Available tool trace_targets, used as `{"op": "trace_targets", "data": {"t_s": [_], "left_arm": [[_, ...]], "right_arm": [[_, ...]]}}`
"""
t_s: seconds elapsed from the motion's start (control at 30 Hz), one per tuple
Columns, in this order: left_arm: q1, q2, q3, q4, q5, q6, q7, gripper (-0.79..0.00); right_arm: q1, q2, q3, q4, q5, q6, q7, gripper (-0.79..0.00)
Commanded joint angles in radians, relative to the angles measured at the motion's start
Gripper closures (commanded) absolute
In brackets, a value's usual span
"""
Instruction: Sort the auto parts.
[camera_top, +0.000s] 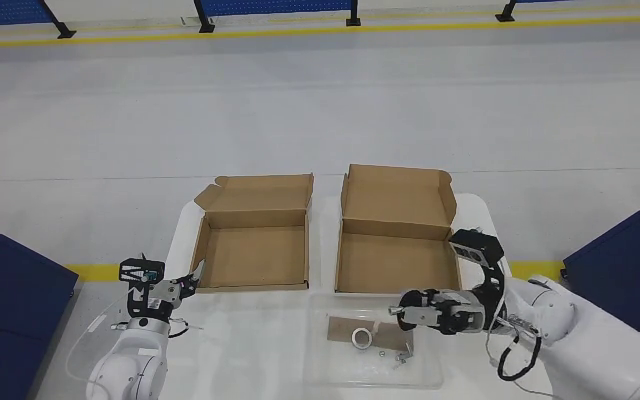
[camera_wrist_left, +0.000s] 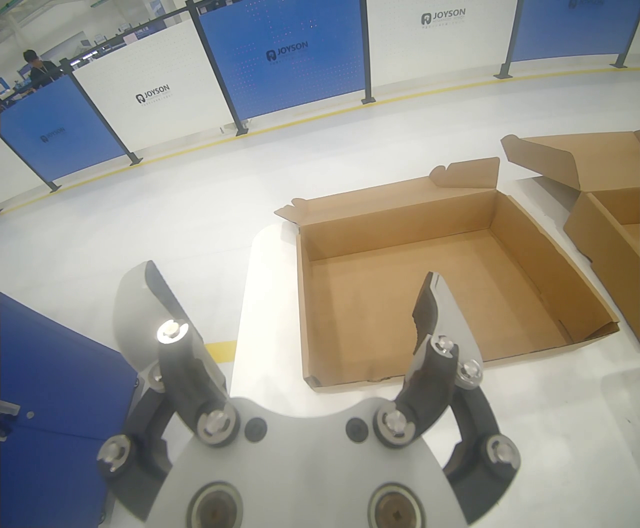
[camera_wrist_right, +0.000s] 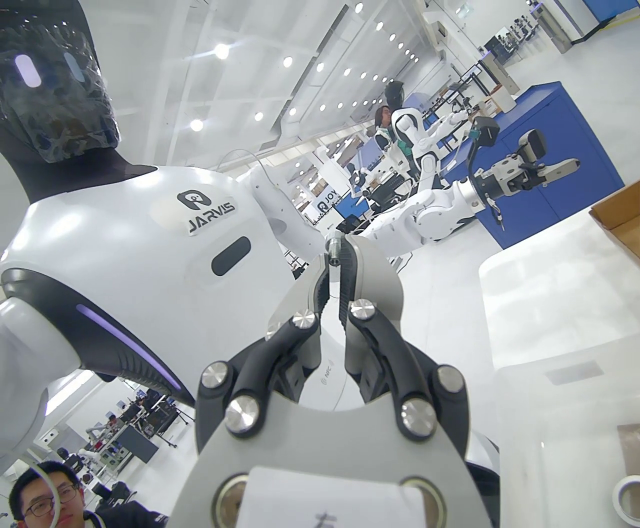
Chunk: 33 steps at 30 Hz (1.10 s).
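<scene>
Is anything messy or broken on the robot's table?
Nothing looks spilled or broken. The left box and the right box sit open side by side, both empty, and the loose parts lie inside the clear tray. The right gripper is shut on a small metal part.

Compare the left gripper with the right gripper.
The left gripper has its jaws wide open and empty; the right gripper has its jaws shut on a small metal part. The left one sits beside the left cardboard box; the right one is by the clear tray. Both share the same build.
</scene>
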Motion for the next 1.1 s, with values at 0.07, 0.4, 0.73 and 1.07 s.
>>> {"op": "trace_targets", "data": {"t_s": [0.07, 0.4, 0.73, 1.07], "left_arm": [[0.0, 0.0, 0.0, 0.0, 0.0, 0.0, 0.0, -0.785], [0.0, 0.0, 0.0, 0.0, 0.0, 0.0, 0.0, -0.785], [0.0, 0.0, 0.0, 0.0, 0.0, 0.0, 0.0, -0.785], [0.0, 0.0, 0.0, 0.0, 0.0, 0.0, 0.0, -0.785]], "right_arm": [[0.0, 0.0, -0.001, 0.001, -0.003, 0.0, 0.0, 0.0], [0.0, 0.0, -0.001, 0.001, -0.003, 0.0, 0.0, 0.0], [-0.037, -0.03, 0.054, -0.092, 0.218, 0.0, -0.001, 0.0], [-0.082, -0.091, 0.115, -0.235, 0.387, 0.0, 0.0, 0.0]]}}
